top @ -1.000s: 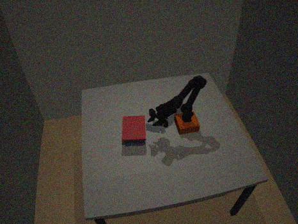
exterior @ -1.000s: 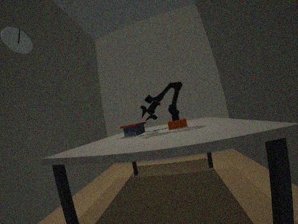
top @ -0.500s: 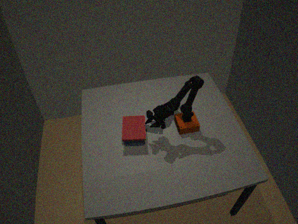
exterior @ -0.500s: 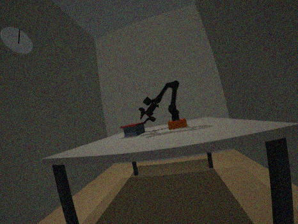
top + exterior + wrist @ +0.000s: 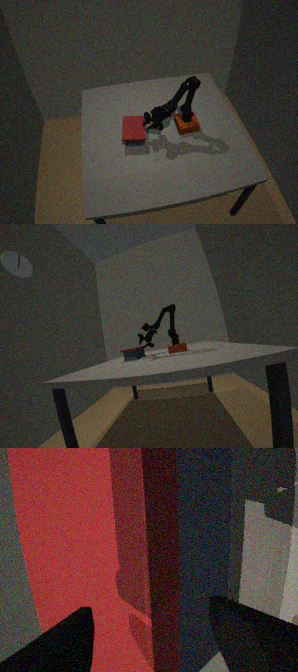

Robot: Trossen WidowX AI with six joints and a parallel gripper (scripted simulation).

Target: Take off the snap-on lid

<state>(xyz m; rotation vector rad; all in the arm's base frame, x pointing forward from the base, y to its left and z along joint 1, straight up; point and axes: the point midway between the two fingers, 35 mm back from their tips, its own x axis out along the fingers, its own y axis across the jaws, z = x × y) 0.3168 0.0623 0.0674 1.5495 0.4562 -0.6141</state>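
The red lid (image 5: 133,128) (image 5: 132,349) (image 5: 65,538) lies flat on top of the dark blue storage box (image 5: 134,143) (image 5: 133,354) (image 5: 202,548), with its rim a little past the box wall. My gripper (image 5: 145,123) (image 5: 142,345) (image 5: 150,612) is partly open, tilted down at the lid edge that faces the arm base. In the wrist view one finger is over the lid's top and the other is on the wall side; the lid's rim runs between them. Whether either finger touches the lid cannot be told.
The box stands on the grey table (image 5: 109,179) (image 5: 208,361). The arm's orange base block (image 5: 188,127) (image 5: 179,348) stands to the right of the box in the top and exterior views. The arm's shadow falls across the table, and the light is dim.
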